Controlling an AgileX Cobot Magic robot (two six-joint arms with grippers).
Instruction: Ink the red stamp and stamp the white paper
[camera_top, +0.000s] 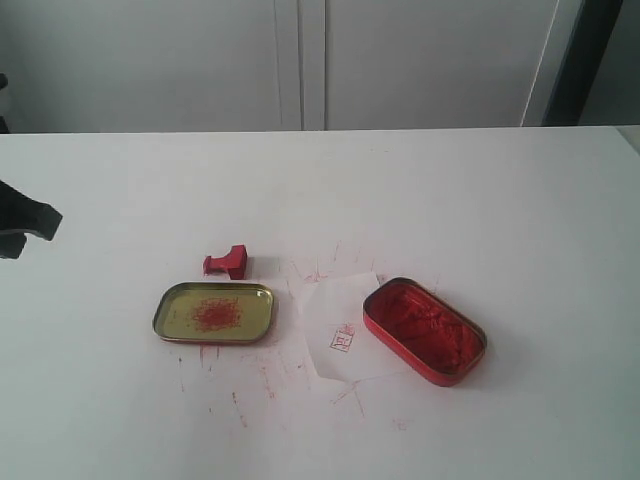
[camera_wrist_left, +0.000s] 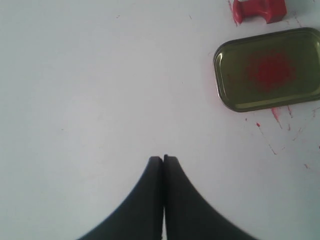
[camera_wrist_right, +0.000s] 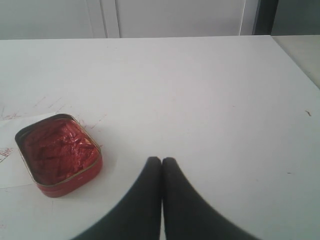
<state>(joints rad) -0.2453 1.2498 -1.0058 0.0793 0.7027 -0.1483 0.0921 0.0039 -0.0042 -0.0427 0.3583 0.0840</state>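
Scuffed tabletop (camera_top: 480, 200), white paper (camera_top: 335, 325) in the middle, gold tray (camera_top: 214, 312) left of it. The red stamp (camera_top: 227, 262) lies tipped over just behind the tray, handle pointing sideways, closer to the left jaws. Left jaws and right jaws are both pressed together, empty.

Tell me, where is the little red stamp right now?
In the exterior view, the stamp sits on the table left of centre, just beyond the gold tray's far edge, with the white paper to its right.
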